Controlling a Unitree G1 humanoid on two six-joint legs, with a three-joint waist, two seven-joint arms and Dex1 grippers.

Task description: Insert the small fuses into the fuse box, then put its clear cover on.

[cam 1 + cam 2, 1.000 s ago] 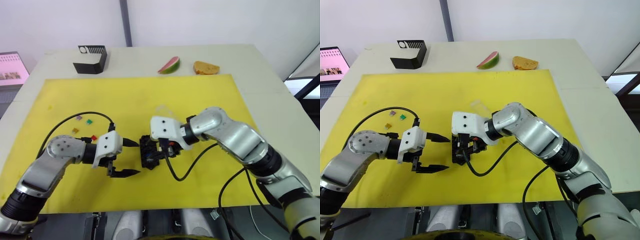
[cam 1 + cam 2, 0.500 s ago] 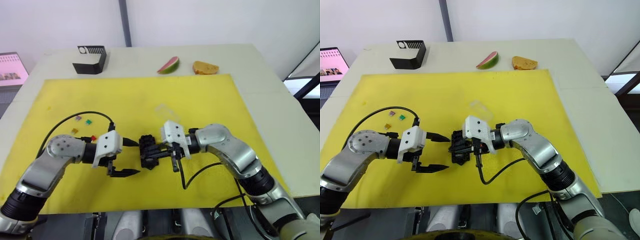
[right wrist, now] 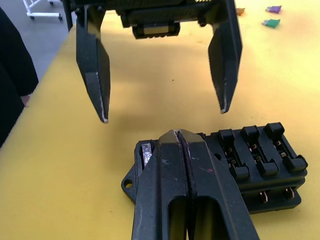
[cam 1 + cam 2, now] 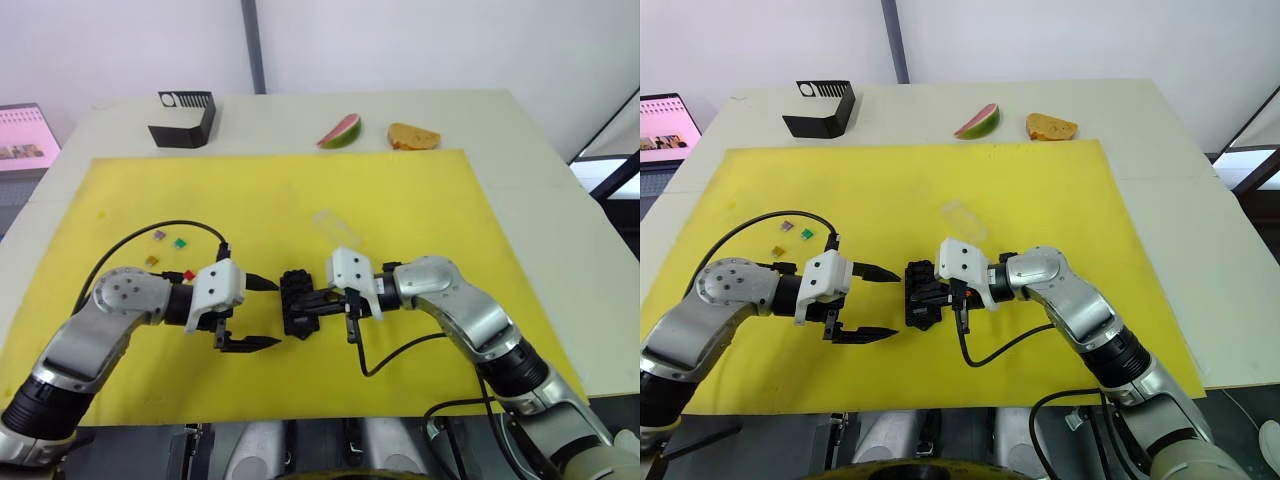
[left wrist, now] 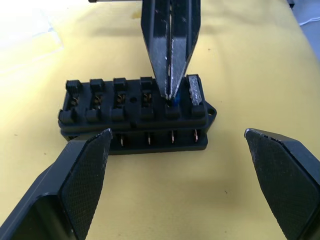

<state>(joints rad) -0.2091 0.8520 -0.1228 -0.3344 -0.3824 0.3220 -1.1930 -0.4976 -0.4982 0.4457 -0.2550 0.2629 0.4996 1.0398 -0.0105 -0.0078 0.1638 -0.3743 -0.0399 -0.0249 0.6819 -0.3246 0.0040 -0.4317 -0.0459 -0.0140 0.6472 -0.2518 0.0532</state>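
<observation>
The black fuse box [image 4: 297,303] lies on the yellow mat [image 4: 400,200] between my two grippers. A grey fuse [image 5: 195,92] sits in its end slot, and a blue fuse [image 5: 173,102] stands in the slot beside it. My right gripper [image 5: 169,95] is shut, its tips touching the top of the blue fuse. My left gripper [image 4: 268,314] hangs open just left of the box, holding nothing. Loose purple [image 4: 157,236], green [image 4: 178,243], tan [image 4: 150,261] and red [image 4: 187,275] fuses lie by my left arm. The clear cover [image 4: 333,224] rests on the mat behind the box.
A larger black box with a white slotted top [image 4: 182,118] stands at the back left. A watermelon slice [image 4: 339,130] and a tan wedge [image 4: 412,135] lie at the back, beyond the mat. A screen [image 4: 25,135] is off the table's left edge.
My right arm has dropped lower and its gripper now lies flatter, still at the fuse box. The left gripper and the box have stayed put.
</observation>
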